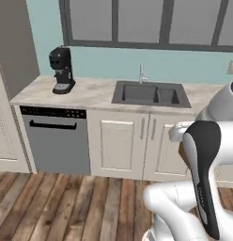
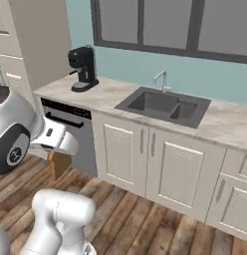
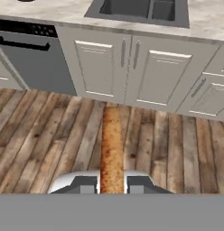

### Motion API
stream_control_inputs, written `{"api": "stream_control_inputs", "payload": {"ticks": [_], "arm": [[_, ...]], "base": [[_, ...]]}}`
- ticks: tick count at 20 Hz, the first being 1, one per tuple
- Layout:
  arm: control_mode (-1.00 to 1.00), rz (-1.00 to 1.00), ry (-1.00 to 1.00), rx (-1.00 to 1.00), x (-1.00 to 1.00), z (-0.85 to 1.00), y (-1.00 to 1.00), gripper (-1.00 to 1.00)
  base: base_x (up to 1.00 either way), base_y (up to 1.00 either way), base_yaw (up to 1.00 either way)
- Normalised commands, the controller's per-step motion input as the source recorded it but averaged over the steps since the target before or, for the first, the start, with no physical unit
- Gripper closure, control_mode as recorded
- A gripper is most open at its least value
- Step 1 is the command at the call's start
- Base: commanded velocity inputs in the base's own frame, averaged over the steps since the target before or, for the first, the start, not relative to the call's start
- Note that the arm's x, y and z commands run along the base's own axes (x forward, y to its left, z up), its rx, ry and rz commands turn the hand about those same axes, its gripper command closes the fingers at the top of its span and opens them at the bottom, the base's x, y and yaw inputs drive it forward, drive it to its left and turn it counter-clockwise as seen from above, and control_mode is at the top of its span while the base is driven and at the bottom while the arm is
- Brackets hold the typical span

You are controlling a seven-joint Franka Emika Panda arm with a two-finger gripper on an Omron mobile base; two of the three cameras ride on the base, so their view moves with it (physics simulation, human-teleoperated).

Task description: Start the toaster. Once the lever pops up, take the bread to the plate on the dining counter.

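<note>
Kitchen floor (image 3: 50, 135) behind jaw-gripped bread (image 3: 112, 149)

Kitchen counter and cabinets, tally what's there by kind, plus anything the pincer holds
Coffee machine: 1
Sink: 1
Faucet: 1
Dishwasher: 1
Bread, clamped in the pincer: 1
Total: 5

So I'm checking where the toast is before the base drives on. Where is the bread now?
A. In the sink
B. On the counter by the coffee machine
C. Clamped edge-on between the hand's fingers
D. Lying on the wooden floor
C: the hand view shows the bread edge-on, pinched in the hand above the floor.
</note>
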Motion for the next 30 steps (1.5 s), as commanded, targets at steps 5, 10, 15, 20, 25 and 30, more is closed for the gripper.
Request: {"api": "stream_control_inputs", "payload": {"ticks": [5, 10, 15, 20, 25, 30], "arm": [[1.0, 0.0, 0.0, 0.0, 0.0, 0.0, 0.0, 1.0], [1.0, 0.0, 0.0, 0.0, 0.0, 0.0, 0.0, 1.0], [1.0, 0.0, 0.0, 0.0, 0.0, 0.0, 0.0, 1.0], [1.0, 0.0, 0.0, 0.0, 0.0, 0.0, 0.0, 1.0], [1.0, 0.0, 0.0, 0.0, 0.0, 0.0, 0.0, 1.0], [1.0, 0.0, 0.0, 0.0, 0.0, 0.0, 0.0, 1.0]], "base": [[-0.19, 0.01, 1.0], [-0.14, 0.0, 1.0], [-0.06, 0.0, 1.0], [-0.05, 0.0, 1.0], [-0.03, 0.0, 1.0], [0.0, -0.03, 0.99]]}}
